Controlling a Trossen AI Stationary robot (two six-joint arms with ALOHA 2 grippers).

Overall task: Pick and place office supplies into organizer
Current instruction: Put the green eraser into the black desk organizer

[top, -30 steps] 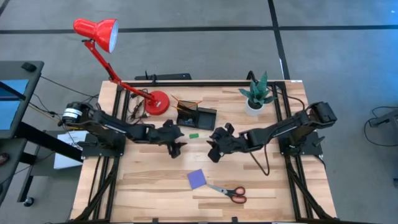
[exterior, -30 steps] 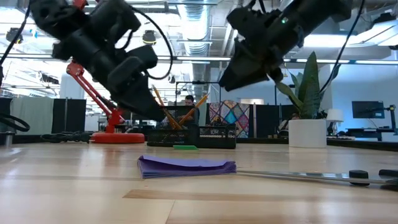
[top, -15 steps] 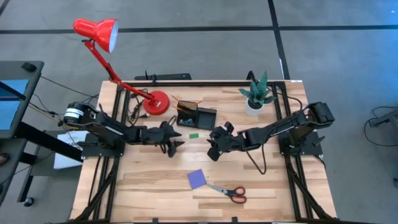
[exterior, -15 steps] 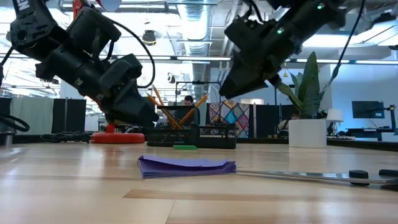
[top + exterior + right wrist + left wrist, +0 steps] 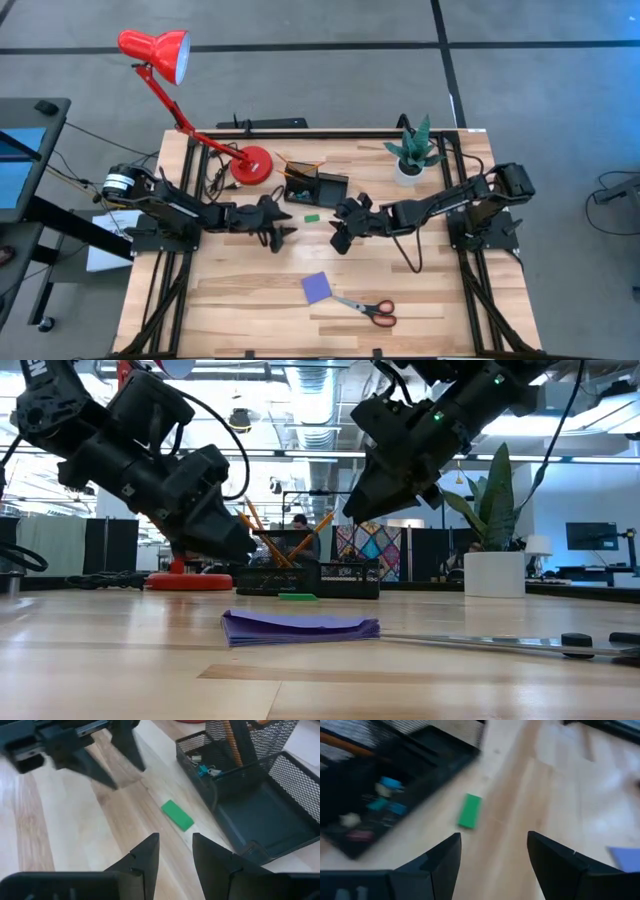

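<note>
The small green rectangular eraser (image 5: 177,815) lay flat on the pale wooden surface (image 5: 250,300), just ahead of the right claw (image 5: 175,851), whose fingers stood apart and empty, and just beside the black wire-mesh organizer (image 5: 250,805). Opposite, the left claw (image 5: 492,852) hovered with its fingers likewise parted, holding nothing. The eraser looked light, low and slightly rubbery, likely to skid if nudged; the surest hold appeared to be across its two long sides, fingers brought close to the wood.
</note>
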